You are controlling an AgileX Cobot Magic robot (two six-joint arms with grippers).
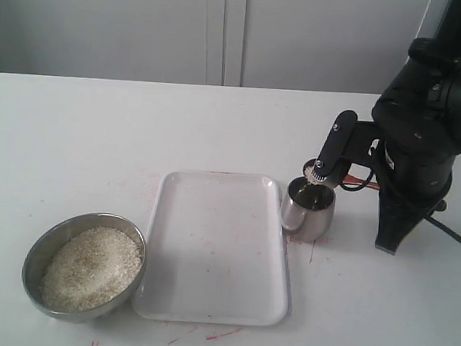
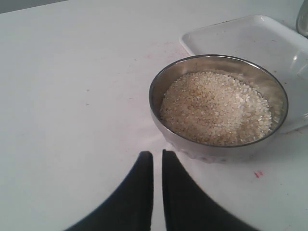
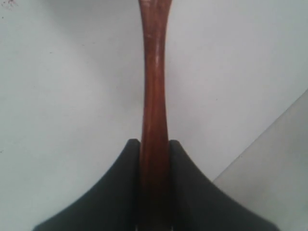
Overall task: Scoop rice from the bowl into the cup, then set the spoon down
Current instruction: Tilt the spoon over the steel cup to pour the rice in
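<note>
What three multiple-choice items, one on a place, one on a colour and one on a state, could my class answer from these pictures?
1. In the exterior view, where does the cup stand?
A) on the tray
B) far to the tray's left
C) on the table, beside the tray's right edge

2. What colour is the spoon?
A) reddish-brown
B) white
C) blue

3. What is the right gripper doing?
A) standing open and empty
B) gripping the spoon's handle
C) gripping the cup's rim

Answers:
1 C, because the cup stands on the table by the tray's right edge.
2 A, because the right wrist view shows dark red-brown wood.
3 B, because the handle sits clamped between the two black fingers.
</note>
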